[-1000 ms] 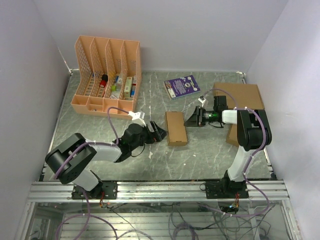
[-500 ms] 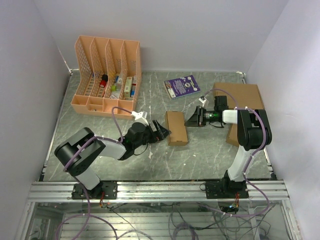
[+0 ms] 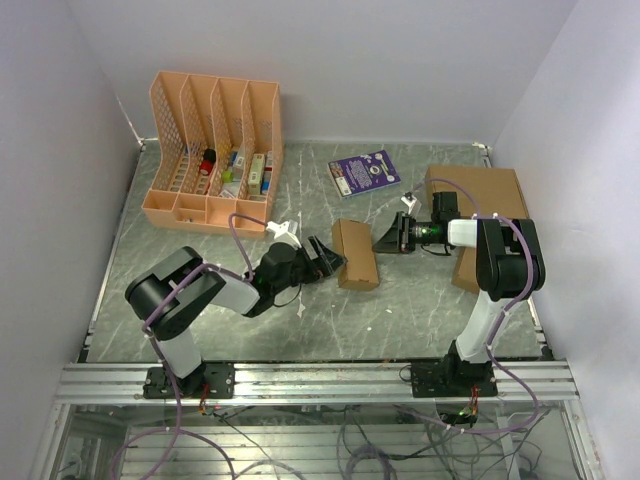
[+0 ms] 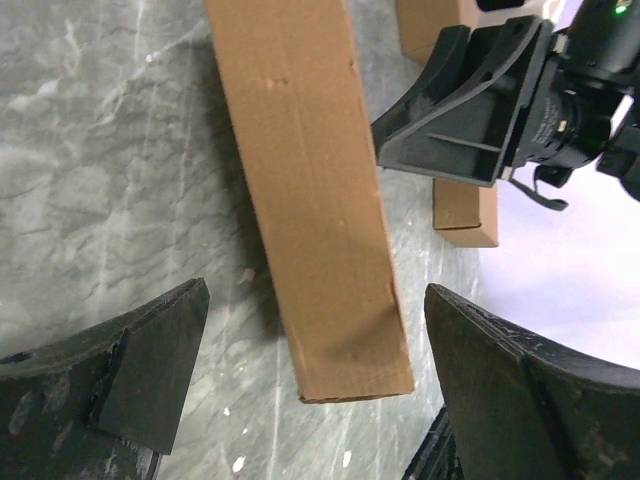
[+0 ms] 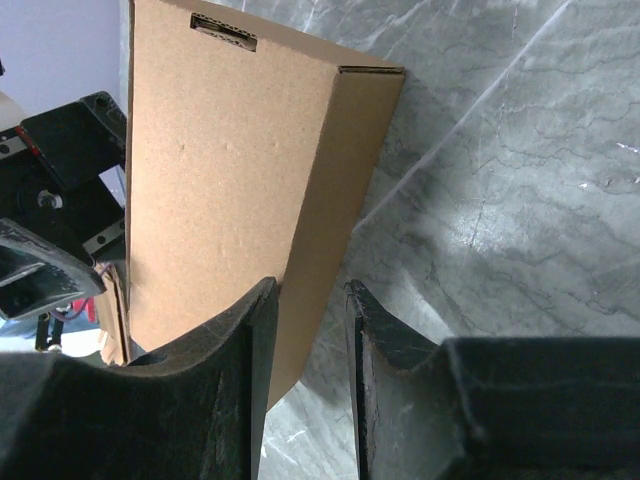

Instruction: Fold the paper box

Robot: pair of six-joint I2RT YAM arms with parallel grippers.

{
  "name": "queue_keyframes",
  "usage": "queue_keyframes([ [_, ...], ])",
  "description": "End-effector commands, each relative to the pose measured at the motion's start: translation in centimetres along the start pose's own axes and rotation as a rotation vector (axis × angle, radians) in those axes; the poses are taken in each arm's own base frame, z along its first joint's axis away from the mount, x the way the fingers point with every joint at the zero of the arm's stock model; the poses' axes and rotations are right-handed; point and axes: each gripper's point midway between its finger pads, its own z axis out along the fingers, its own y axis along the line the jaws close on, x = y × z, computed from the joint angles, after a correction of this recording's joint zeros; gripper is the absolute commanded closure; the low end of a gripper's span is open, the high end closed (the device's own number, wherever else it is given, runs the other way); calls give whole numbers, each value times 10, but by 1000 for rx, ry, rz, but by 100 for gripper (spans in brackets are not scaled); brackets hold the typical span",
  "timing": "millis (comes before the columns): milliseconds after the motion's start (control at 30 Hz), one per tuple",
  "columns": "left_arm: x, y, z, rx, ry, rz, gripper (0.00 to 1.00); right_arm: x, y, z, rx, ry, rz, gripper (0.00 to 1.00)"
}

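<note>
The left end effector [image 4: 312, 300] is spread as wide as it goes. Its two dark fingers [image 4: 150, 370] flank one short end of the paper box [image 3: 355, 255] without touching it, with bare table [image 3: 300, 330] showing on either side. From above, this end effector sits just left of the box, pointing right toward it.

The right end effector [image 5: 308, 295] has its fingers [image 5: 250, 330] drawn close, leaving only a narrow gap. Their tips meet the box's right side wall. A strip of that wall shows through the gap, and the box's right edge is clamped between them.

The paper box is a closed slim brown carton held tilted over the middle of the table. Its long side runs roughly near to far, slightly skewed, between the two end effectors. A small slot is cut in its top face near one end.

The left wrist view cuts off the box's other end, and in the right wrist view the fingers hide part of the box. Whether the box's end flaps are tucked in cannot be made out.

A second, larger carton [image 3: 463, 270] lies near the right edge, well apart from the box.
</note>
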Motion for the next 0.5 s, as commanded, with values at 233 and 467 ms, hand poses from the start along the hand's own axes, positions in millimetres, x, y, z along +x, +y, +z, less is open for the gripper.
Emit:
queue_keyframes([
  [233, -6, -31, 8, 120, -18, -23, 0, -1, -11, 1, 30, 1, -5, 68],
  [467, 2, -31, 20, 128, -12, -51, 1, -1, -12, 2, 29, 3, -4, 68],
])
